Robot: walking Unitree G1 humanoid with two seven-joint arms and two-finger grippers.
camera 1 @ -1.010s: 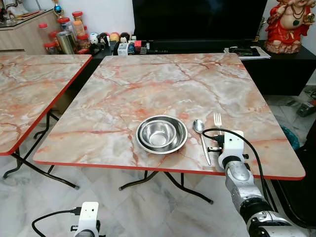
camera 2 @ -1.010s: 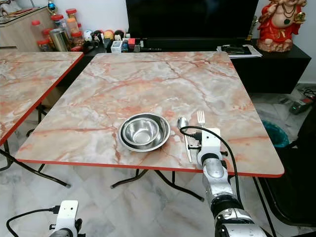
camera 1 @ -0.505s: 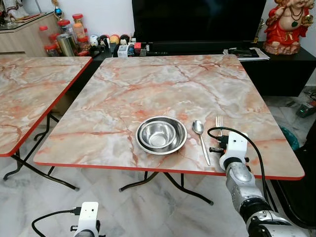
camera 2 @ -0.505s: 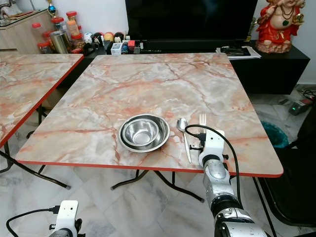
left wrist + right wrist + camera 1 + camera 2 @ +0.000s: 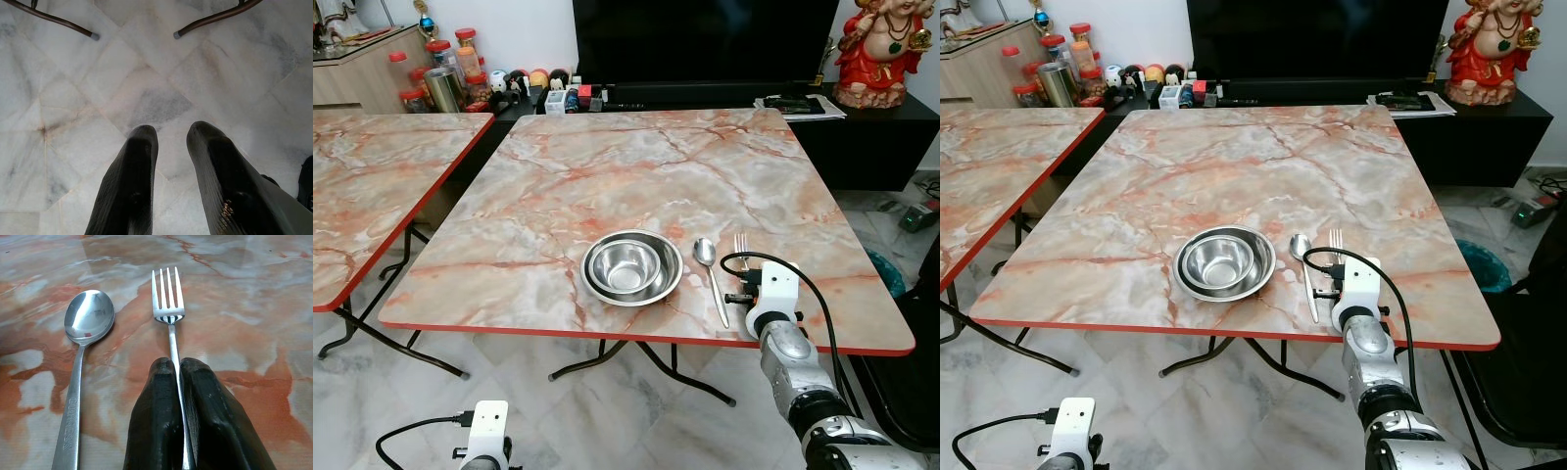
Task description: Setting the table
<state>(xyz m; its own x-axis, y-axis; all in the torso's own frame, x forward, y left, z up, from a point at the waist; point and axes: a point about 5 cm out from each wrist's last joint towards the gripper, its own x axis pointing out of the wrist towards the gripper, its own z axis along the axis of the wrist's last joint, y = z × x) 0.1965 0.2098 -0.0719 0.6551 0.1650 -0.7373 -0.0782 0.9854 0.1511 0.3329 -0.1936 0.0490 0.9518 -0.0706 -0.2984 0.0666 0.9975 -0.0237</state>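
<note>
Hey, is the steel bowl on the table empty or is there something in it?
Empty. The steel bowl sits upright beside the spoon, and its shiny inside shows only bare metal in both eye views.

Shiny metal fork [image 5: 168, 301], spoon [image 5: 88, 323] and bowls [image 5: 632, 266] on a glossy marble-patterned table [image 5: 636, 166].

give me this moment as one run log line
right gripper shut on steel fork | fork flat on marble table, beside steel spoon | steel bowl placed | left gripper open, idle
</note>
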